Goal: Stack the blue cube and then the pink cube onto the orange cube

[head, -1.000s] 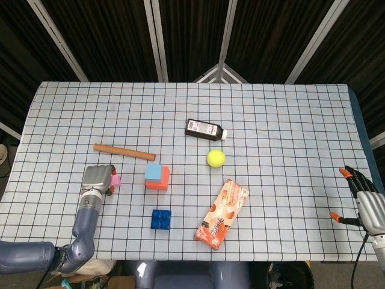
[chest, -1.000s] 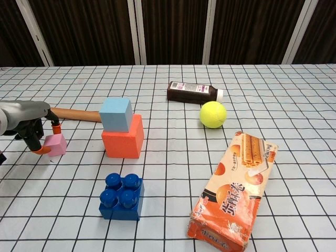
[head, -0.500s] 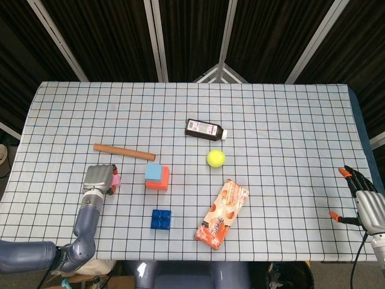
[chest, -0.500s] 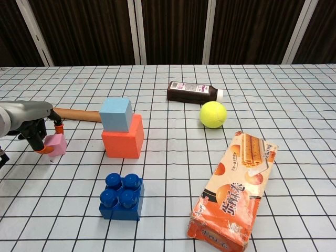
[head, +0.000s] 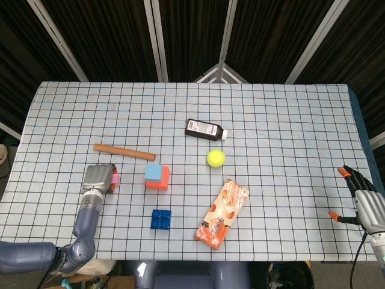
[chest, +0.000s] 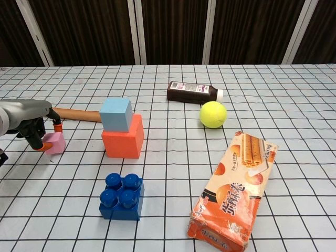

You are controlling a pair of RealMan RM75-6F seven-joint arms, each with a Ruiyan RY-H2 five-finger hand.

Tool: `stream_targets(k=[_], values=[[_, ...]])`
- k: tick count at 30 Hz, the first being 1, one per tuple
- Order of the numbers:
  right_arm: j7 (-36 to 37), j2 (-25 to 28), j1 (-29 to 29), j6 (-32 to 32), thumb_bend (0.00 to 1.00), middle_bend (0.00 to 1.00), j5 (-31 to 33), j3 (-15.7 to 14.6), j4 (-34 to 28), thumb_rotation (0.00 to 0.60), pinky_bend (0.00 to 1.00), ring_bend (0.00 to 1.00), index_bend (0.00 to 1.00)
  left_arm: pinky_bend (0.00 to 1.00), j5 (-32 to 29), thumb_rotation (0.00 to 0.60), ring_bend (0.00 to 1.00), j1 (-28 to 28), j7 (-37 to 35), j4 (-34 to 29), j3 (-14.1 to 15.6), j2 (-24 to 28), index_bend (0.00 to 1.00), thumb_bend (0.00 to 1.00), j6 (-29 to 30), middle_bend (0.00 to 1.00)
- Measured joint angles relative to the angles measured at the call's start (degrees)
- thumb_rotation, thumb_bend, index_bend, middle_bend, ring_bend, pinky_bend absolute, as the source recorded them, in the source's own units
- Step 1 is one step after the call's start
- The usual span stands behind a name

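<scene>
No higher than a second ago, the pink cube (head: 114, 179) sits pinched in the left hand (head: 98, 179), left of the orange cube (head: 160, 182), which carries the blue cube (head: 154, 172). Far right of that stack, the right hand (head: 364, 201) hangs with fingers spread, holding nothing. From the chest, left hand (chest: 29, 123) fingertips (chest: 38, 147) clasp the pink cube (chest: 55, 143) left of the orange cube (chest: 123, 139), with the blue cube (chest: 116, 114) on top.
</scene>
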Motion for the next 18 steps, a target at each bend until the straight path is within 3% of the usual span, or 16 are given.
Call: stream_targets(k=[10,18], values=[[-0.27,-0.07,0.14,-0.19,0.13,0.01,0.18,0.04,-0.08,0.600,0.14,0.04,0.00,0.88,1.00,0.600,0.82,0.51,-0.87,-0.83,-0.36,0.63,0.42,0.48,0.53,0.85],[0.02,0.01,0.06,0.00,0.13,0.01,0.09,0.03,-0.10,0.600,0.14,0.04,0.00,0.88,2.58,0.600,0.82,0.83,-1.40,-5.62,-1.47,3.34,0.42,0.48,2.63,0.85]])
